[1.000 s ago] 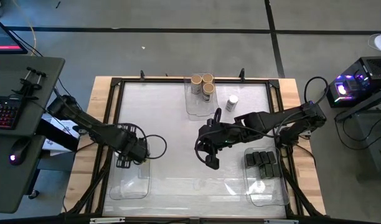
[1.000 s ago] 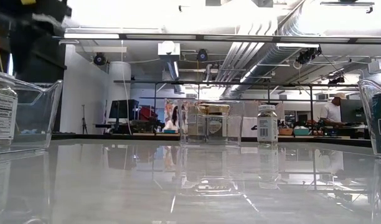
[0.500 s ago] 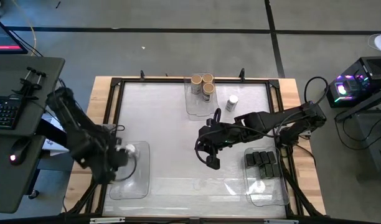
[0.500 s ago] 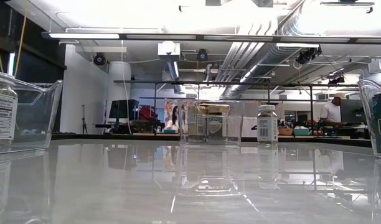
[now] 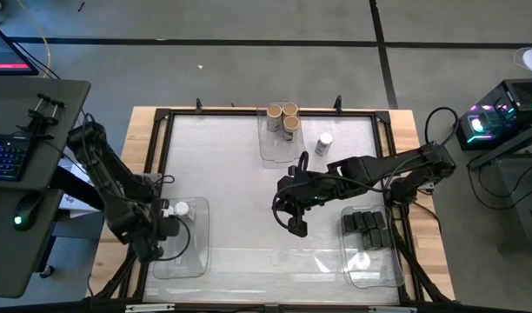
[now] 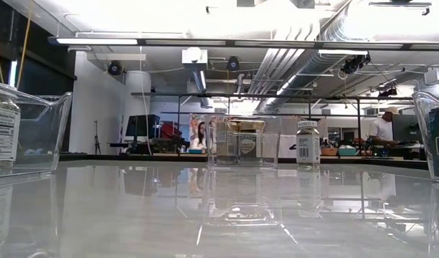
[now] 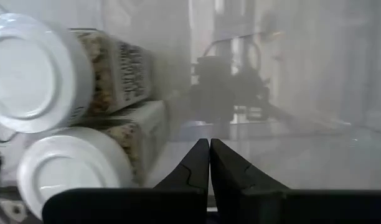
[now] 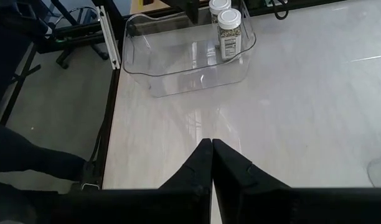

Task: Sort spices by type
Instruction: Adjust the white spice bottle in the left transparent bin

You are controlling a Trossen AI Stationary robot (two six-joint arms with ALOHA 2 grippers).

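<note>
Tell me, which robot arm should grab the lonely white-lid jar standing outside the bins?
Probably the right. The right gripper is mid-table, nearer the jar. The left gripper is over by the left bin.

My arms are dark, almost black. The table (image 5: 249, 165) is pale grey-white, framed in light wood. Three jars (image 5: 282, 116) wear tan lids; the lone jar (image 5: 324, 142) and the binned jars (image 7: 47, 118) have white lids and printed labels. The boxes (image 5: 367, 228) are black. The bins (image 8: 178, 56) are clear.
</note>
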